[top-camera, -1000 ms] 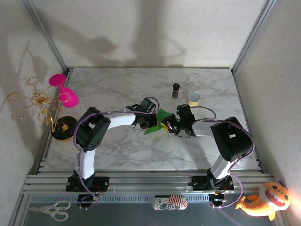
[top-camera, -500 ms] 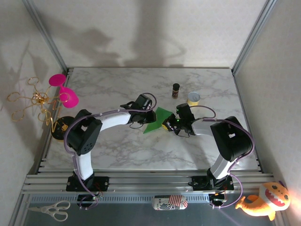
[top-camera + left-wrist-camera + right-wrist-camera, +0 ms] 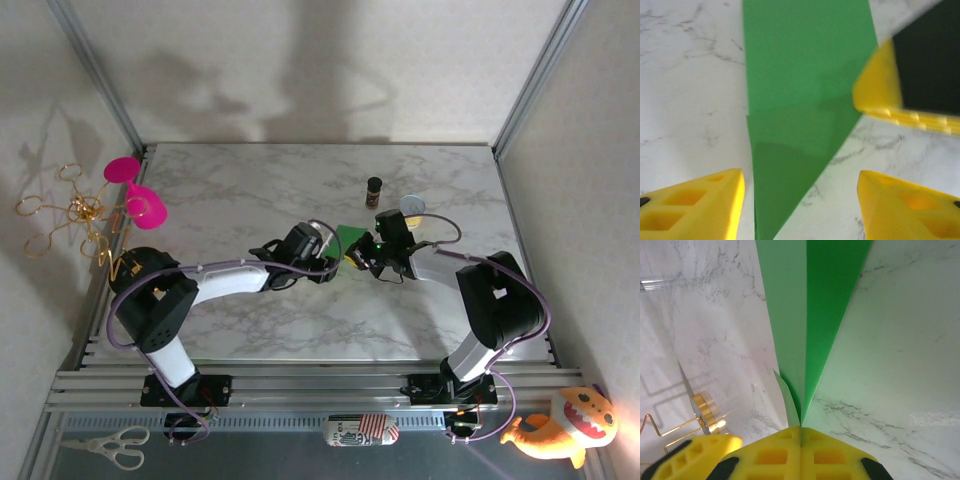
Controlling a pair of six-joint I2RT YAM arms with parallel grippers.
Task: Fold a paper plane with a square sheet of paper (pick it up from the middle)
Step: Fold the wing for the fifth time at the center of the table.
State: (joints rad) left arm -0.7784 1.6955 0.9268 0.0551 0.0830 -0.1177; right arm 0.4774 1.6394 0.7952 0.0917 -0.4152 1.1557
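Risk: folds could be sprung if tugged from one pinch | sheet of paper point(image 3: 810, 315) seen at centre of table point(image 3: 250, 180), tip clamped by closed right fingers point(image 3: 775, 455) | left fingers point(image 3: 695, 205) spread, empty, astride it

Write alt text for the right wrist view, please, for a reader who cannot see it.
The right gripper, yellow, is shut on the narrow near end of the folded green paper, which widens away from the camera with a crease down its middle. The white marble table lies on both sides of it.
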